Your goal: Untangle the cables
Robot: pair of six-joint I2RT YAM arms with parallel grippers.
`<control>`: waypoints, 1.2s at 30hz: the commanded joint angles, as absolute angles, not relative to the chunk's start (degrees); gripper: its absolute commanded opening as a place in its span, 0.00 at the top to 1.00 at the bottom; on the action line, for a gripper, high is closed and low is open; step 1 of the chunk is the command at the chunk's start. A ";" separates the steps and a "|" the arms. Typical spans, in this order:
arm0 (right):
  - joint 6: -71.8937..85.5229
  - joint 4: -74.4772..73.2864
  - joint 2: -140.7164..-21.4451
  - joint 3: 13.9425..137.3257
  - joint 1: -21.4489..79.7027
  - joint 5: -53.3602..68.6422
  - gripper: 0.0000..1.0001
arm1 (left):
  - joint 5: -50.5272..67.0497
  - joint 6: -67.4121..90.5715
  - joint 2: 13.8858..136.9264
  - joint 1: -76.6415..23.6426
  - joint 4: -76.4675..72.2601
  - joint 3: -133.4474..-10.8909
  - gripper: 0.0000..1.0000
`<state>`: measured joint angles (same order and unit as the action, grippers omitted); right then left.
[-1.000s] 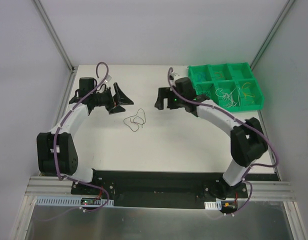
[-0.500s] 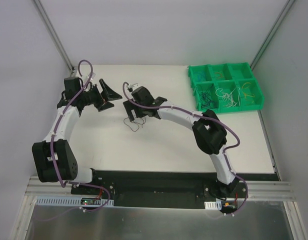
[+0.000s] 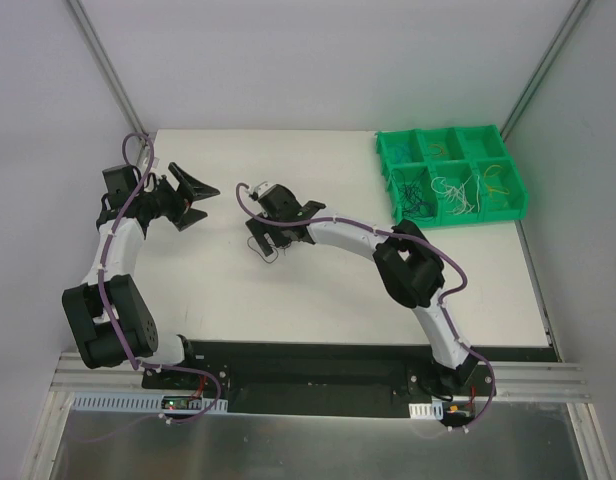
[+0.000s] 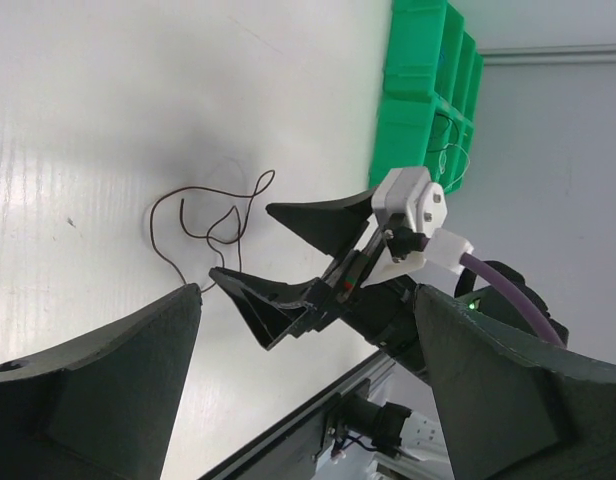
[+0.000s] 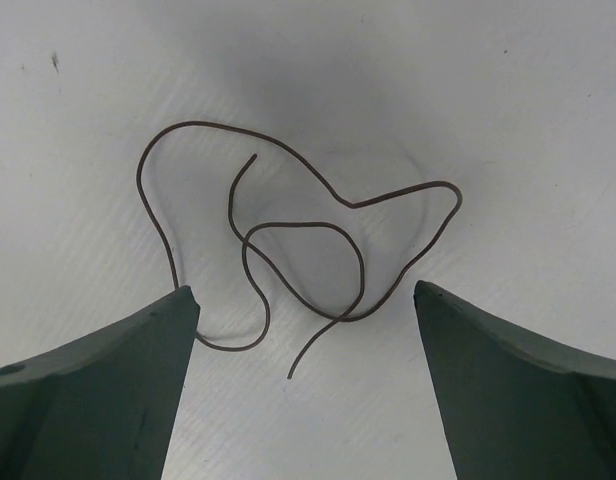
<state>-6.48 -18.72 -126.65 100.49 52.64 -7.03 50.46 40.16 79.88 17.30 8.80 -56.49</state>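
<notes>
- Cable [image 5: 298, 223]: one thin dark wire lying in loose, overlapping loops on the white desk [image 3: 338, 290], well left of the green compartment bin [image 3: 458, 218].
- Right end effector [image 5: 303, 290]: fingers spread wide, poised directly over the loops, pinching nothing.
- Left end effector [image 3: 198, 200]: fingers spread, empty, farther left of the bin than the loops.
</notes>
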 commanded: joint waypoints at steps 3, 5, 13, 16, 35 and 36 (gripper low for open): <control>-8.00 -18.63 -129.20 101.25 52.82 -7.90 0.06 | 51.59 41.22 78.84 17.31 6.15 -56.25 0.13; -8.35 -18.11 -129.20 100.73 52.82 -8.44 0.06 | 51.68 41.31 78.66 17.31 5.80 -56.08 0.13; -7.56 -16.61 -131.13 100.02 52.12 -7.03 0.11 | 52.12 41.75 78.31 17.31 4.92 -55.72 0.13; -6.95 -17.31 -132.36 101.07 52.12 -9.83 0.21 | 52.12 41.75 78.14 17.31 4.66 -55.63 0.13; -4.14 -2.99 -112.95 79.46 46.32 -4.93 0.96 | 55.11 43.94 78.31 17.31 1.23 -54.49 0.12; -3.61 -2.64 -111.63 78.50 45.88 -4.14 0.98 | 55.63 44.21 78.57 17.31 0.80 -54.49 0.12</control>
